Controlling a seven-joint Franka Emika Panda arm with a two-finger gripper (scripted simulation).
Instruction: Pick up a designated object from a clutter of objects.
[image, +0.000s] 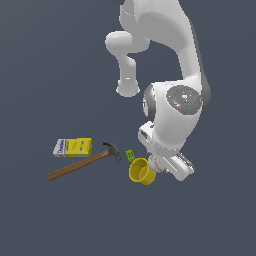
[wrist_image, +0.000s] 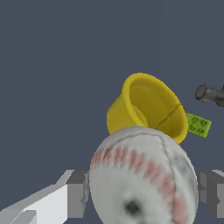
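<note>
My fingers (wrist_image: 142, 192) sit one on each side of the baseball (wrist_image: 142, 179), their grey pads (wrist_image: 78, 192) pressed up against its skin, so I have it in my grasp. In the wrist view the ball fills the space between them, its red stitching curving across the front. In the exterior view only a sliver of the ball (image: 156, 164) shows under my wrist, tight against the yellow cup (image: 142, 171).

That cup lies tipped on its side with its open mouth (wrist_image: 151, 105) facing me, just beyond the ball. A small green block (image: 130, 155) rests right behind the cup, near the dark head of the hammer (image: 85, 162). The hammer's wooden handle stretches away toward the exterior view's left. Past the handle lies a yellow-and-white box (image: 73, 147), flat on the dark floor (image: 60, 220) and well apart from the cup. No edges of the floor show in either view.
</note>
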